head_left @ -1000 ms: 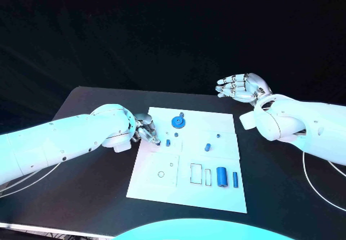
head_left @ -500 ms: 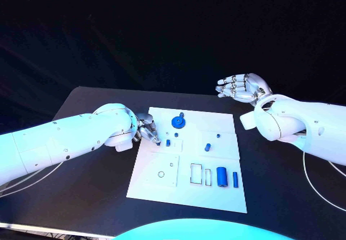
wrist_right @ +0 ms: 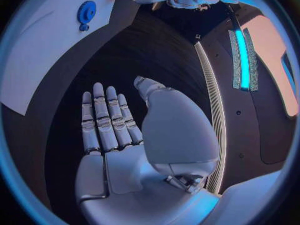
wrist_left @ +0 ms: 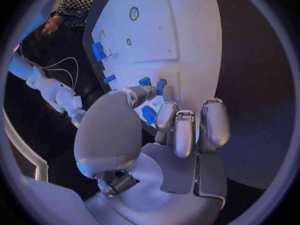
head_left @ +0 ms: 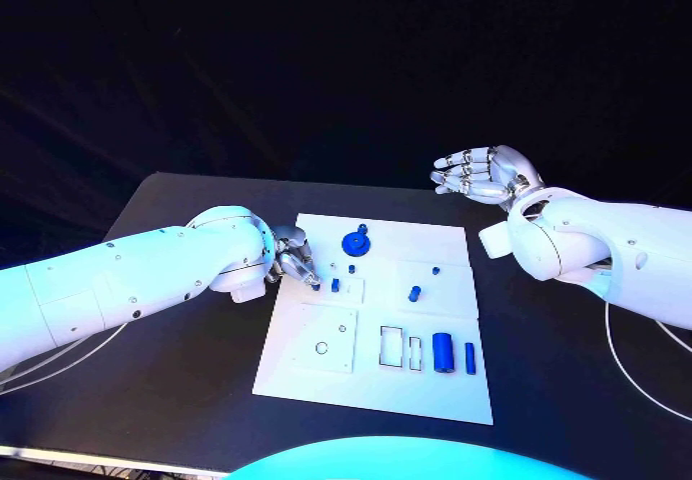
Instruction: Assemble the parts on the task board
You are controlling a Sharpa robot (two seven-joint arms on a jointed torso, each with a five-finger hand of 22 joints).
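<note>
Two robot hands are working at the black bench [head_left: 173,400]: the left robot hand [head_left: 294,256] is hovering at the task board's [head_left: 433,395] left edge, fingers curled near a small blue part [head_left: 336,285], though whether it is gripping anything cannot be told. The right robot hand [head_left: 483,175] is waiting open and empty beyond the board. A slow, vertical approach would suit best.

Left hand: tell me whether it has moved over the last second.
Barely. In the head view the left hand has eased slightly toward the small blue part on the task board, which has stayed put.
</note>
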